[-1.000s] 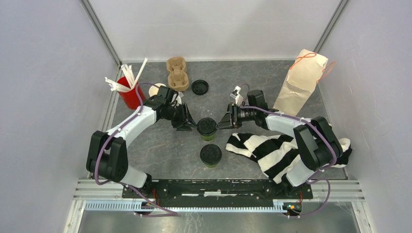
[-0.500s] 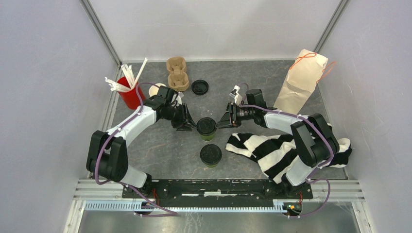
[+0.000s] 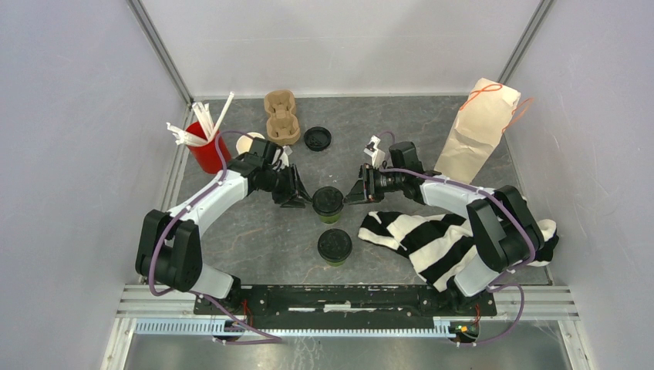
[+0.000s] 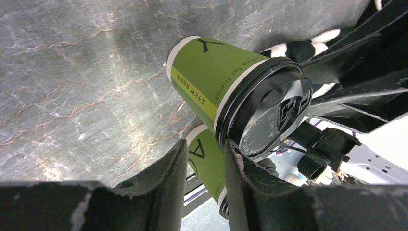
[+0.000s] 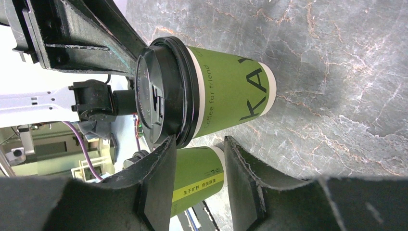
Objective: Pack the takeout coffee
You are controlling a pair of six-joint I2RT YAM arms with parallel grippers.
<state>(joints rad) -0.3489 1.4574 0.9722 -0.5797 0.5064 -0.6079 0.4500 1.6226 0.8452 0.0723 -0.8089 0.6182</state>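
green paper cup (image 4: 216,82), round glossy black lid (image 4: 269,115) | left pincer (image 3: 303,201) narrow gap, empty | right pincer (image 3: 353,196) likewise

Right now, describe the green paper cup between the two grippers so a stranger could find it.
On the grey marbled table, look at the middle. Between the left gripper and the right gripper stands a small green paper cup with a round black plastic lid. Its twin green cup stands closer to the table's near edge, with no gripper beside it.
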